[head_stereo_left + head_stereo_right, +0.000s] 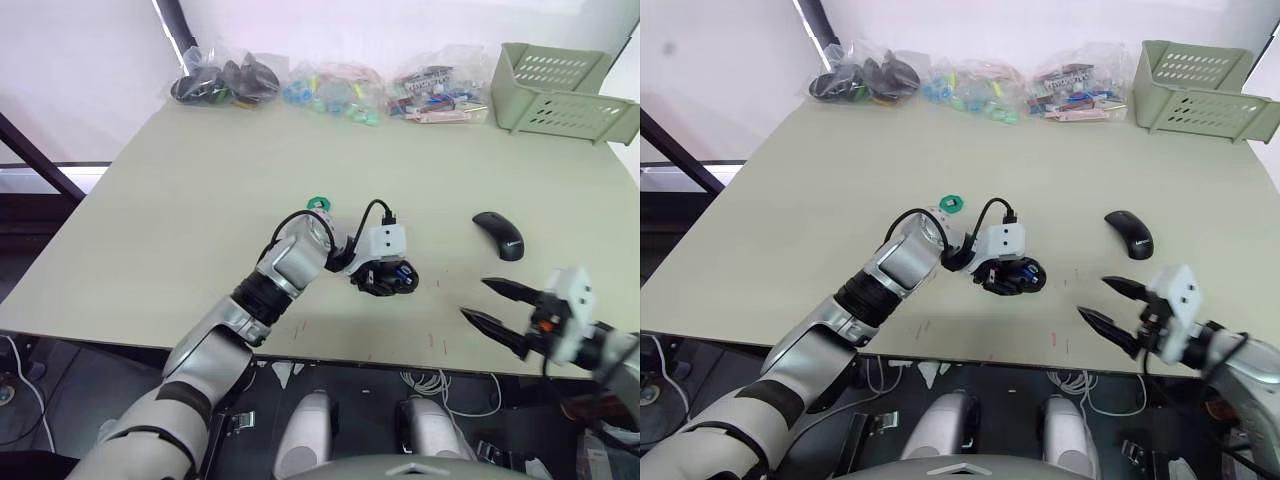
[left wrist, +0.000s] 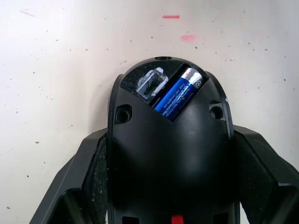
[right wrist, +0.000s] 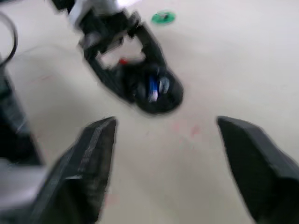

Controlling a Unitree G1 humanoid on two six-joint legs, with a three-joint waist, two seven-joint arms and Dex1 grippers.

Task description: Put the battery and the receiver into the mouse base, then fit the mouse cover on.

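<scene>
1. Left gripper: clamped round mouse base, steadying it mid-table.
2. Battery: seated in compartment; receiver in the slot beside it.
3. Right gripper: wide apart, empty.
4. Mouse cover: on table, near right gripper, awaiting fitting.

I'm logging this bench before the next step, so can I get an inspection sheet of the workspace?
Surface: beige table, faint red marks near front edge.
Job's things: mouse base holds battery and receiver; mouse cover lies apart.
Clutter: green disc; plastic bags; green basket at back.
Grippers: left gripper shut on mouse base; right gripper open, empty.
Cables: black cable on left wrist.
Surroundings: white wall.
</scene>
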